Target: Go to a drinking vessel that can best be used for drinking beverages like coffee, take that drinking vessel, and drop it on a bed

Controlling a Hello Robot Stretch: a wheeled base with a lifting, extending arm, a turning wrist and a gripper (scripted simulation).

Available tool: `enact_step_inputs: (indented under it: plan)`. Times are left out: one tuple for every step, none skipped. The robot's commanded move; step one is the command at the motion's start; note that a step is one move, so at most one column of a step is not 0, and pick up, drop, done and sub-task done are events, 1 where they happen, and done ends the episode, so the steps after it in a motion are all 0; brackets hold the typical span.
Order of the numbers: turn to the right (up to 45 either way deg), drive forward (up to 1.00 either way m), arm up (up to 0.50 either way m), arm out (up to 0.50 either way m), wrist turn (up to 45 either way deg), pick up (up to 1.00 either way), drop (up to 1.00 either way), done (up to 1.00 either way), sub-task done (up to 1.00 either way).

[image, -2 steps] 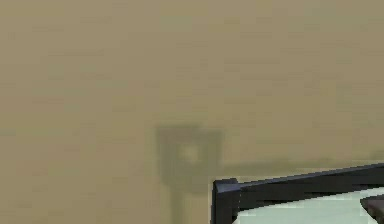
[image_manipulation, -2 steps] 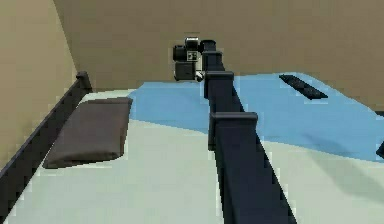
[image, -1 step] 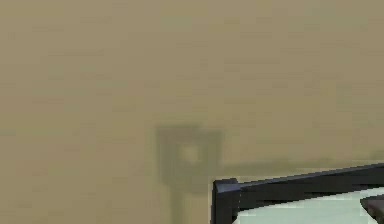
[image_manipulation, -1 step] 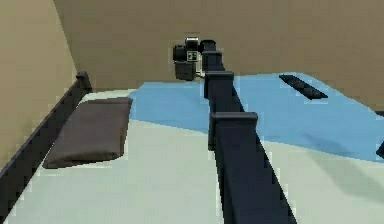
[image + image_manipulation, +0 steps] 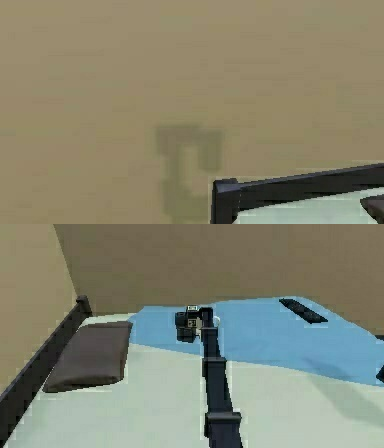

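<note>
A bed (image 5: pixel 140 399) with a pale sheet spreads across the arm side view. A light blue blanket (image 5: pixel 265 336) covers its far part, and a dark brown pillow (image 5: pixel 92 356) lies at the left end. My arm (image 5: pixel 218 389) reaches out over the bed as a dark bar. At its far end are the white marker squares, and left of them the gripper (image 5: pixel 184 324) shows as a dark body above the blanket's edge. I cannot tell whether it holds anything. A small white cup-like shape can be made out just right of the arm's far end.
A dark headboard (image 5: pixel 45 359) runs along the bed's left side under tan walls. A flat dark object (image 5: pixel 301 310) lies on the blanket at the far right. In the forward view a tan wall (image 5: pixel 150 70) stands close, with the bed's dark frame corner (image 5: pixel 300 185) at the bottom right.
</note>
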Motion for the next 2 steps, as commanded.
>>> enact_step_inputs:
  plan:
    - [0.0, 0.00, -0.32, 0.00, 0.0, 0.00, 0.00, 0.00, 0.00]
    - [0.0, 0.00, 0.00, 0.00, 0.0, 0.00, 1.00, 0.00, 0.00]
